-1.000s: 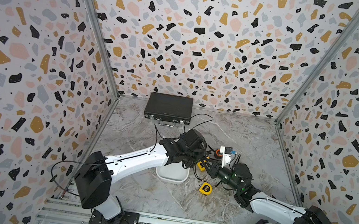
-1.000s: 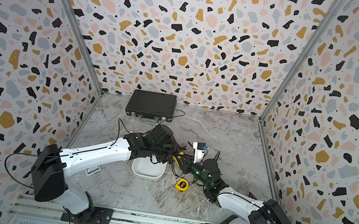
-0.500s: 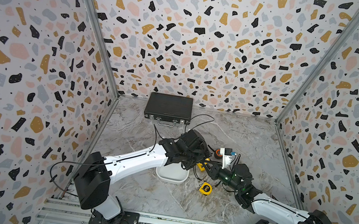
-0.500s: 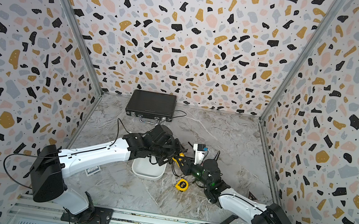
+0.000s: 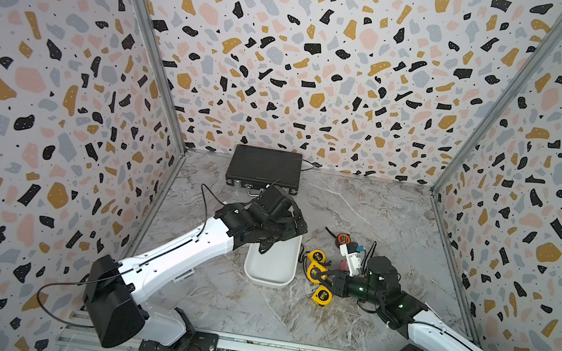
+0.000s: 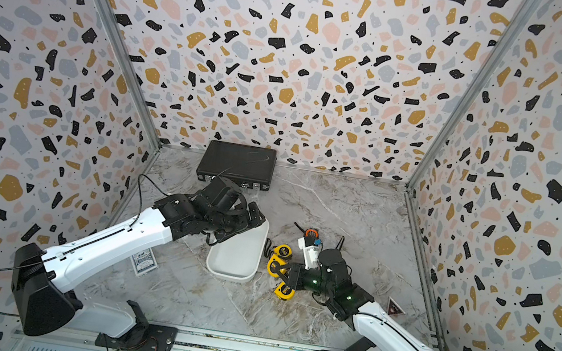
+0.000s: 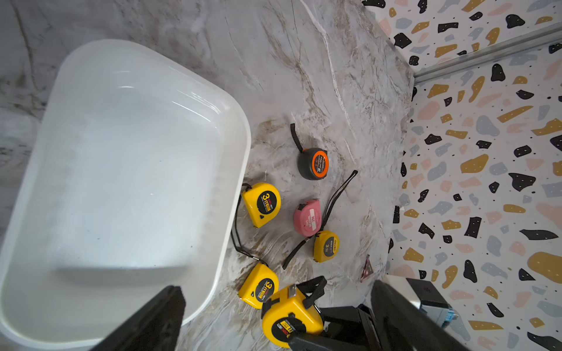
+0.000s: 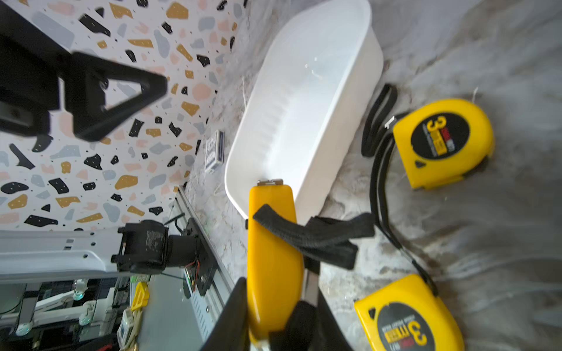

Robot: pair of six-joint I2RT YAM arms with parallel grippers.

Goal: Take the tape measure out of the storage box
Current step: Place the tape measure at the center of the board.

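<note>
Right tool (image 8: 273,319) clamped on yellow tape measure (image 8: 272,258); left tool (image 7: 273,319) spread wide

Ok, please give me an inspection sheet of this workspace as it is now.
Surface: marble-pattern table.
Job's things: storage box empty; held yellow tape measure outside it; three loose yellow tape measures, a pink tape measure and a black-orange tape measure lie beside the box.
Clutter: black briefcase at the back wall; card pack; small red triangle.
End effectors: left end effector open above the box; right end effector shut on the held yellow tape measure.
Cables: black cable loops off the left arm.
Surroundings: terrazzo-pattern walls on three sides.
</note>
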